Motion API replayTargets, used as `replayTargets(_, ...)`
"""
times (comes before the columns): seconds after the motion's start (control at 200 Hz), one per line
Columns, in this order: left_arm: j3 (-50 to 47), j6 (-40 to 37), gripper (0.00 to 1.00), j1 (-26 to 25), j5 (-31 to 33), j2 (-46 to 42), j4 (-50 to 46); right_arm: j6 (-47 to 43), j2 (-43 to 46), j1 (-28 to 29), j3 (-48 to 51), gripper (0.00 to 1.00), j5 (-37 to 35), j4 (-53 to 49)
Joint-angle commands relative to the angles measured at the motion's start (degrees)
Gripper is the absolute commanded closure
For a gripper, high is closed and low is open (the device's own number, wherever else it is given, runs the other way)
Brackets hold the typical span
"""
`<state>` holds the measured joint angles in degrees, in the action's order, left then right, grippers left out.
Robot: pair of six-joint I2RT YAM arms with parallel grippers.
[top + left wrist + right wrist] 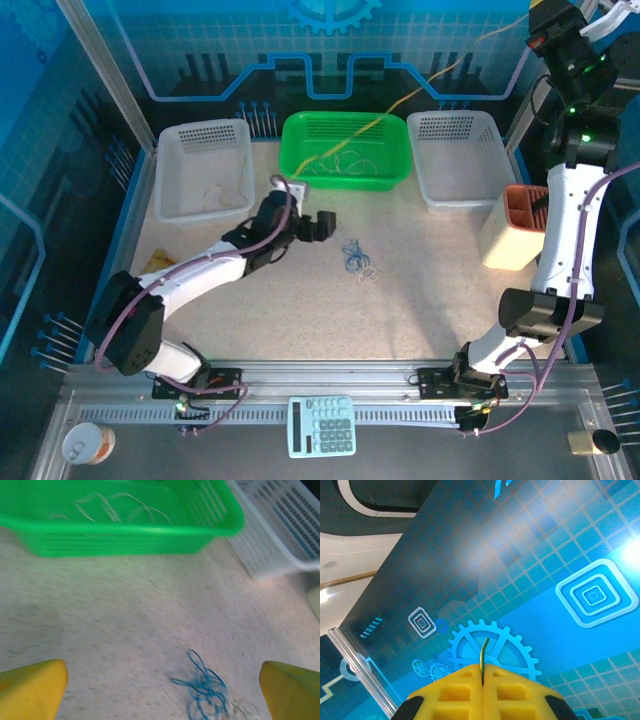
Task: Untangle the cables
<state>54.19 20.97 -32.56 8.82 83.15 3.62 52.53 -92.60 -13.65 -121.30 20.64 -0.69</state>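
Left gripper point(325, 228): jaws at full spread, nothing in them, low over the table point(430, 310). The small tangle point(354, 258) of blue cable with a whitish loop lies on the table just ahead of it, slightly to its right. My read: I'm spread wide because I have just let go of the yellow cable.

Right gripper point(548, 18): up high, well above and beyond the green basket point(345, 184), clamped on a yellow cable point(440, 70). The cable runs in one long line from the gripper through the air over the basket, where more loose cables point(340, 162) sit. I judge the height is there to hold that strand clear while the pile stays below.

What each view adds:
- Left wrist view – left gripper point(161, 687) has its yellow fingers point(30, 687) at both edges. The tangle point(202, 690) sits between them, nearer the right-hand one and touching neither. Individual blue strands read here, whereas the overhead gives a squiggle. The green basket point(125, 542) is further ahead, with pale loops point(110, 507) inside.
- Right wrist view – right gripper point(483, 672) has its pads point(460, 690) pressed flat together, and the yellow cable point(483, 655) pokes out of the seam. That confirms the pinch, which is too small to judge from overhead.
- Overhead – it gives the cable's run over the basket, plus how far apart my two grippers are.
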Motion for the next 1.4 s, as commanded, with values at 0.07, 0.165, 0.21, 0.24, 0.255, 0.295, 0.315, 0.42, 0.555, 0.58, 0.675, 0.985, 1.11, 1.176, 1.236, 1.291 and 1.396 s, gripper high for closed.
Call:
replayTargets(0.07, -0.04, 2.62, 0.01, 5.95, 0.61, -5.99, -2.94, 0.37, 0.93, -1.41, -0.83, 1.0, -0.7, -0.31)
replayTargets(0.165, 0.66, 1.98, 0.01, 7.64, 0.76, -7.62, -4.15, 0.48, 0.94, -1.38, -0.53, 1.0, -0.3, -0.23)
replayTargets(0.21, 0.74, 2.01, 0.01, 8.76, 0.2, -8.19, -4.33, 0.34, 1.1, -1.38, -0.2, 1.0, -0.19, -0.03)
replayTargets(0.24, 0.74, 1.83, 0.01, 9.14, -0.41, -8.54, -4.07, 0.27, 1.08, -1.23, -0.08, 1.0, 0.19, 0.34)
replayTargets(0.255, 0.74, 1.75, 0.01, 9.28, -0.58, -8.68, -4.05, 0.21, 0.9, -1.09, -0.2, 1.0, 0.45, 0.36)
replayTargets(0.295, 0.95, 1.51, 0.01, 9.28, -0.65, -9.03, -4.13, -0.15, 0.51, -0.71, -0.59, 1.0, 1.14, 0.22)
replayTargets(0.315, 1.07, 1.44, 0.01, 9.35, -0.77, -9.14, -4.25, -0.44, 0.34, -0.45, -0.68, 1.0, 1.38, -0.03)
replayTargets(0.42, 1.86, 1.55, 0.01, 9.4, -1.84, -9.91, -4.73, -1.84, 0.17, 0.59, -0.19, 1.0, 2.06, -0.19)
replayTargets(0.555, 2.45, 1.58, 0.01, 9.4, -3.09, -11.12, -5.24, -2.17, -0.03, 1.33, 0.97, 1.0, 2.68, 0.54)
replayTargets(0.58, 2.65, 1.56, 0.01, 9.35, -3.28, -11.25, -5.43, -2.15, -0.17, 1.48, 1.06, 1.0, 2.88, 0.66)
replayTargets(0.675, 3.36, 1.48, 0.01, 9.36, -4.15, -11.69, -6.01, -2.39, -0.81, 2.37, 1.07, 1.0, 3.76, 0.89)
replayTargets(0.985, 4.33, 1.63, 0.01, 9.39, -4.82, -13.4, -6.58, -6.42, -3.32, 8.27, 1.02, 1.0, 4.69, 0.0)
replayTargets(1.11, 4.56, 1.59, 0.01, 9.35, -5.0, -14.2, -6.79, -8.08, -4.79, 10.42, 0.89, 1.0, 4.18, -0.5)
replayTargets(1.176, 4.59, 1.57, 0.01, 9.4, -4.98, -14.59, -6.78, -8.7, -5.78, 11.01, 0.35, 1.0, 3.74, -0.76)
replayTargets(1.236, 4.67, 1.53, 0.01, 9.36, -5.13, -14.91, -6.95, -9.33, -7.14, 11.19, -0.69, 1.0, 3.04, -1.08)
replayTargets(1.291, 4.86, 1.55, 0.01, 9.38, -5.26, -15.11, -7.22, -10.09, -8.49, 11.02, -2.38, 1.0, 2.07, -2.03)
replayTargets(1.396, 4.96, 1.79, 0.01, 9.35, -5.7, -15.52, -7.4, -11.56, -11.69, 10.27, -7.12, 1.0, 0.57, -4.3)
